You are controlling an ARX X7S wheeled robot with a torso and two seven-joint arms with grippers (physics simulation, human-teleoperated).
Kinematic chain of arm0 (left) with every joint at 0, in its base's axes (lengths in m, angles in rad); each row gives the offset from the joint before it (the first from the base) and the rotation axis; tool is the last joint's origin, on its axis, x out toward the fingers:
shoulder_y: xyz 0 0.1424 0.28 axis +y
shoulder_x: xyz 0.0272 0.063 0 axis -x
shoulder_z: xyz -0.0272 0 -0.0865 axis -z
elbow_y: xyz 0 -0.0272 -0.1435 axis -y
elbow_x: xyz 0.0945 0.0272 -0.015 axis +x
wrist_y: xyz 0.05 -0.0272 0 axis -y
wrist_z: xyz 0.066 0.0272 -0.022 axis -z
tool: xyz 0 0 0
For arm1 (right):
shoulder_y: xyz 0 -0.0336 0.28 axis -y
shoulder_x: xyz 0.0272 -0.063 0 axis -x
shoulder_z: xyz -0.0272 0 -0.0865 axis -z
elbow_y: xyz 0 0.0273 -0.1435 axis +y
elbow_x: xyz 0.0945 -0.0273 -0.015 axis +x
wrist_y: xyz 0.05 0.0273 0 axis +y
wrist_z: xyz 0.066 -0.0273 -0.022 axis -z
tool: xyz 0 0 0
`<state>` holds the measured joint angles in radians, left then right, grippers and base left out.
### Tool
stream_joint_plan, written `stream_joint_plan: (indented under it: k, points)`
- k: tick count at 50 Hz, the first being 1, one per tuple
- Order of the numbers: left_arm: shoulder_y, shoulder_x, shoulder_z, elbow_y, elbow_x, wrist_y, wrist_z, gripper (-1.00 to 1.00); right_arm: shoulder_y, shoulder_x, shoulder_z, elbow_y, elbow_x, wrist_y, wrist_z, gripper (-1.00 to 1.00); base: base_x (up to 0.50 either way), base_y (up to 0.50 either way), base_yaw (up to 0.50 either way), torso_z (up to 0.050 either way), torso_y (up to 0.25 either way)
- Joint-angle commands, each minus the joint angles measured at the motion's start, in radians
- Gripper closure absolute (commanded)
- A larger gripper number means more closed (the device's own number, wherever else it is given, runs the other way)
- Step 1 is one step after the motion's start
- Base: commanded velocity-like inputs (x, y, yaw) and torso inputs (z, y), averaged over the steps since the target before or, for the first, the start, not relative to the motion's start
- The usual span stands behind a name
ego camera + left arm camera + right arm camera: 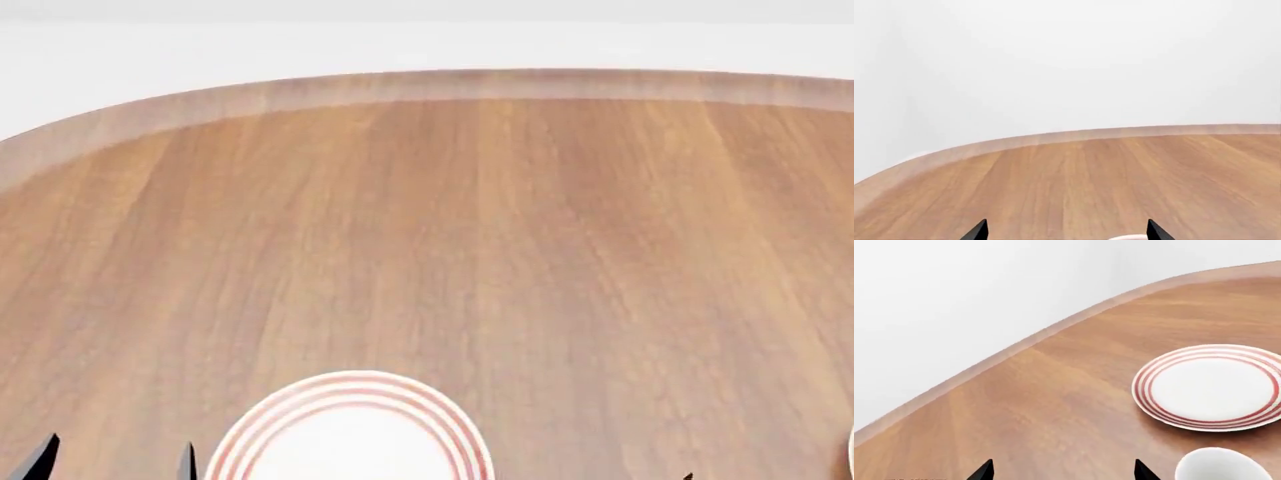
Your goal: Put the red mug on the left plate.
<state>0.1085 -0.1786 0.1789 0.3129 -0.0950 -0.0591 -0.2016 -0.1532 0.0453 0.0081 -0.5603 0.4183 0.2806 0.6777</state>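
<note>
The small red patterned mug appeared in the right wrist view; as a stiff, light, slippery ceramic piece, it would likely take a grip across rim or handle. The round white red-ringed left plate (350, 432) lay empty on the brown wooden table (507, 230). The left gripper (1066, 231) and right gripper (1062, 471) stood spread, holding nothing, against plain white walls

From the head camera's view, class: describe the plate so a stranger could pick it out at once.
Find the wide wooden table that fills the view and follow it to the picture's bottom edge, left of centre. There, just right of the black tips of the left claw, lies the plate: round, white, with thin red rings near its rim.
</note>
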Motion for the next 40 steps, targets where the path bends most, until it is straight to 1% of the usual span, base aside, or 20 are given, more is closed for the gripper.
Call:
stream_joint_plan:
  k: [1,7,13,21,24,28,40]
  points:
    - [-0.001,-0.007,0.005,0.001,-0.008,-0.001,-0.006,-1.00,-0.040,0.017,0.019,-0.087,0.126,0.039,0.072,-1.00,0.00,0.00,0.00,0.000,0.000]
    - [-0.002,-0.011,0.011,0.000,-0.008,0.001,-0.009,-1.00,-0.059,0.017,0.017,-0.126,0.155,0.045,0.111,-1.00,0.00,0.00,0.00,0.000,0.000]
    - [-0.002,-0.015,0.018,0.000,-0.008,0.004,-0.011,-1.00,-0.103,0.013,0.011,-0.148,0.155,0.007,0.128,-1.00,0.00,0.00,0.00,0.000,0.000]
    - [-0.003,-0.019,0.020,0.000,-0.010,0.005,-0.017,-1.00,-0.188,0.016,-0.001,-0.235,0.168,-0.037,0.154,-1.00,0.00,0.00,0.00,0.000,0.000]
    - [-0.003,-0.021,0.020,0.001,-0.012,0.005,-0.019,-1.00,-0.202,0.014,0.017,-0.240,0.201,-0.052,0.167,-1.00,0.00,0.00,0.00,0.000,0.000]
    - [-0.003,-0.023,0.022,0.002,-0.012,0.005,-0.022,-1.00,-0.233,0.020,0.018,-0.265,0.194,-0.076,0.176,-1.00,0.00,0.00,0.00,0.000,0.000]
    - [-0.007,-0.034,0.033,-0.003,-0.024,0.008,-0.033,-1.00,-0.200,0.023,0.042,-0.186,0.205,-0.109,0.221,-1.00,0.00,0.00,0.00,0.000,0.000]
